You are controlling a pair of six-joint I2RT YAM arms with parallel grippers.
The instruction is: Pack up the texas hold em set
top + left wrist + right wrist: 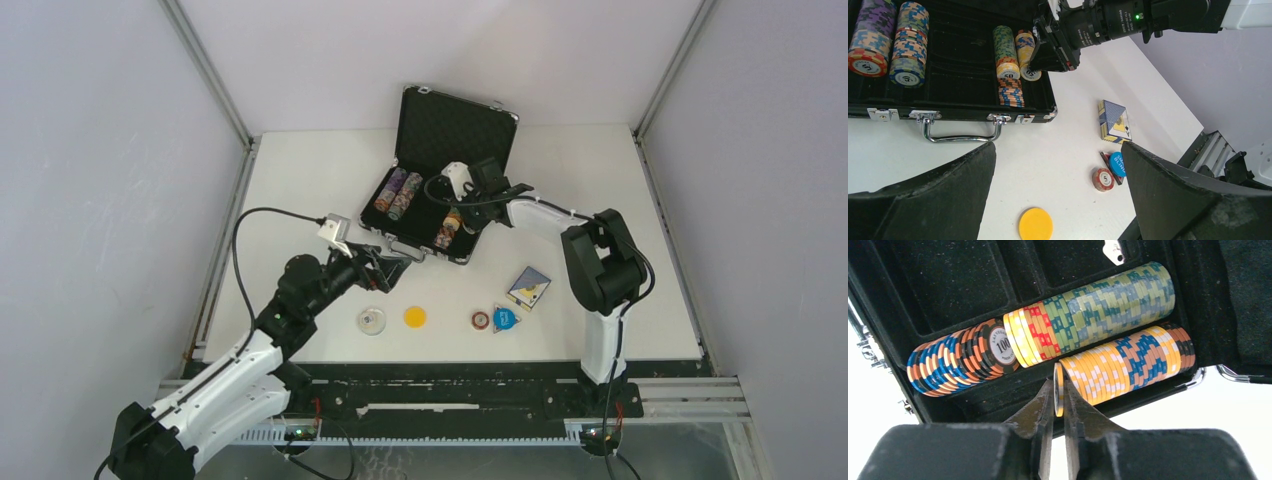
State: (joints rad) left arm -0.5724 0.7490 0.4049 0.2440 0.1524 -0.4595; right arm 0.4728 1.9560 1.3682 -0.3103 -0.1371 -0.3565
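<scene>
- The black briefcase (415, 243) lies open at the far centre of the white tabletop (300, 180), lid raised on the far side, silver handle (960, 132) facing near.
- Two multicoloured chip rolls (398, 192) lie side by side in the left part of the case.
- The right part holds three more: a green-and-yellow roll (1108, 305), an orange, blue and black roll (958, 360) and a yellow, orange and blue roll (1128, 362).
- The right hand (1059, 387) is over the right part of the case. Its fingers stand narrowly apart on either side of a single yellow chip (1059, 371) at the end of the yellow, orange and blue roll. Whether they press it cannot be told.
- The left hand (392, 272) hangs just near of the handle, fingers spread wide and holding nothing.
- The card deck (528, 287) lies on the tabletop, near and right of the case.
- A row lies nearer: clear token (371, 320), yellow token (415, 317), red chip (481, 319) and blue token (504, 318), the last two close together.
</scene>
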